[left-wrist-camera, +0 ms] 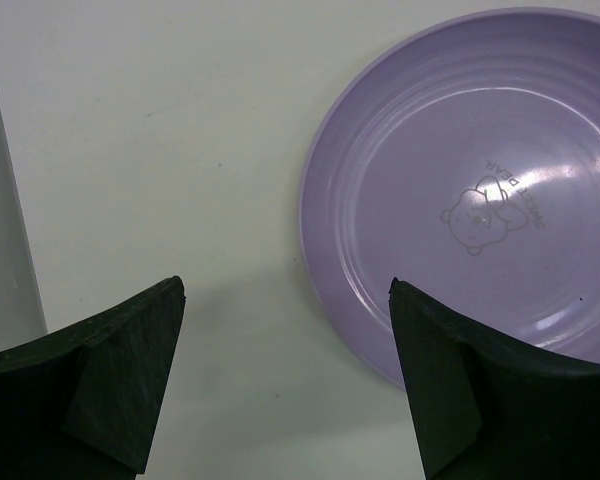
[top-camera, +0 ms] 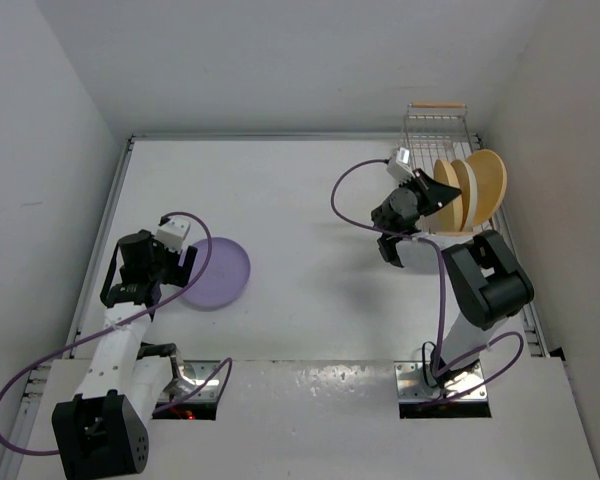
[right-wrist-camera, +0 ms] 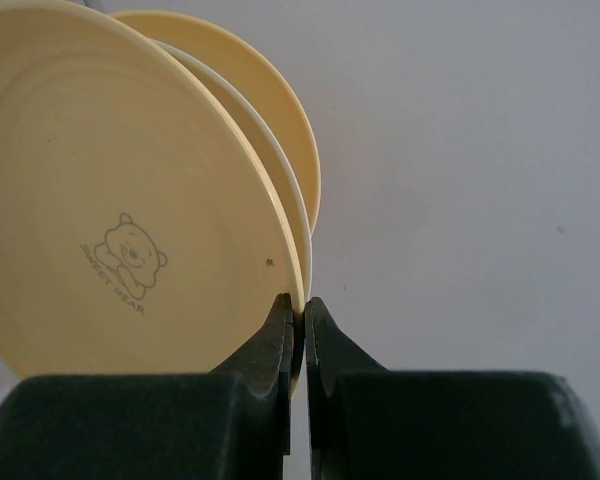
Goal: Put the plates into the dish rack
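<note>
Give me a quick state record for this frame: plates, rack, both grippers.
racked: three upright in the dish rack: front yellow plate, cream plate, back yellow plate
unloaded: purple plate, flat on the table
left gripper: open, empty, at the purple plate's edge
right gripper: shut, tips at the front yellow plate's rim; contact unclear

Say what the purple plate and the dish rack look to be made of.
Purple plate: likely plastic or melamine; matte with a soft sheen, moulded concentric rings, printed bear mark. Dish rack: thin metal wire, pale, coating unclear; its far handle looks like light wood.
</note>
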You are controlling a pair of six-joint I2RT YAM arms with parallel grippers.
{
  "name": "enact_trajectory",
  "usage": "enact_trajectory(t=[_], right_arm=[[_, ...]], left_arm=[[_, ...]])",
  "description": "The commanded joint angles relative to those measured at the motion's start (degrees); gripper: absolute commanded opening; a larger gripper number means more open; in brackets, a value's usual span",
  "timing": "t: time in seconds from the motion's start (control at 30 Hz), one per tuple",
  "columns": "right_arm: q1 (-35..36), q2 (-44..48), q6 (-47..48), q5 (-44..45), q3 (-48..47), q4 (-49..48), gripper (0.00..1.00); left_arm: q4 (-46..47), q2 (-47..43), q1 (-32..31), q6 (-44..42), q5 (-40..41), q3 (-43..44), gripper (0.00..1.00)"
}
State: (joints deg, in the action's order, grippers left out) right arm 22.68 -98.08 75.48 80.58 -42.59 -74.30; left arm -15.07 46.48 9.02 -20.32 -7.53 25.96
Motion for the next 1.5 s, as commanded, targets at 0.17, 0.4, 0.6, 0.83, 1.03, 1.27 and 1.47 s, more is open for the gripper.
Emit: enact_trajectory(t=[0.17,0.4,0.6,0.83,1.03,1.27,1.47], right_arm=[[0.53,0.7,-0.51,5.73,0.84,-18.77,0.0],[0.53,-1.14,-1.83,7.22,1.54,-18.95,0.0],[0.44,-2.02,-3.06,7.67,2.16,-18.86,0.0],[0.44,-2.99,-3.33,8.46,2.42,-18.86,0.28],[0.44,-1.67,-1.92,7.23,0.84,-18.86,0.44],[2.01,1.05,1.5,6.18,-2.76,-18.77,0.51],[2.72,0.53,2.39,6.08,-4.08,-18.77,0.57]], left_arm=[[1.62,-0.78,0.65,0.01,-0.82,-0.2,0.88],[1.62,-0.78,0.65,0.01,-1.35,-0.2,0.88],[2.15,-1.3,0.65,0.01,-1.35,-0.2,0.88],[2.15,-1.3,0.65,0.01,-1.35,-0.2,0.88],[2.15,-1.3,0.65,0.01,-1.35,-0.2,0.88],[2.15,-1.3,0.65,0.01,-1.35,-0.2,0.88],[2.15,-1.3,0.65,0.01,-1.35,-0.73,0.88]])
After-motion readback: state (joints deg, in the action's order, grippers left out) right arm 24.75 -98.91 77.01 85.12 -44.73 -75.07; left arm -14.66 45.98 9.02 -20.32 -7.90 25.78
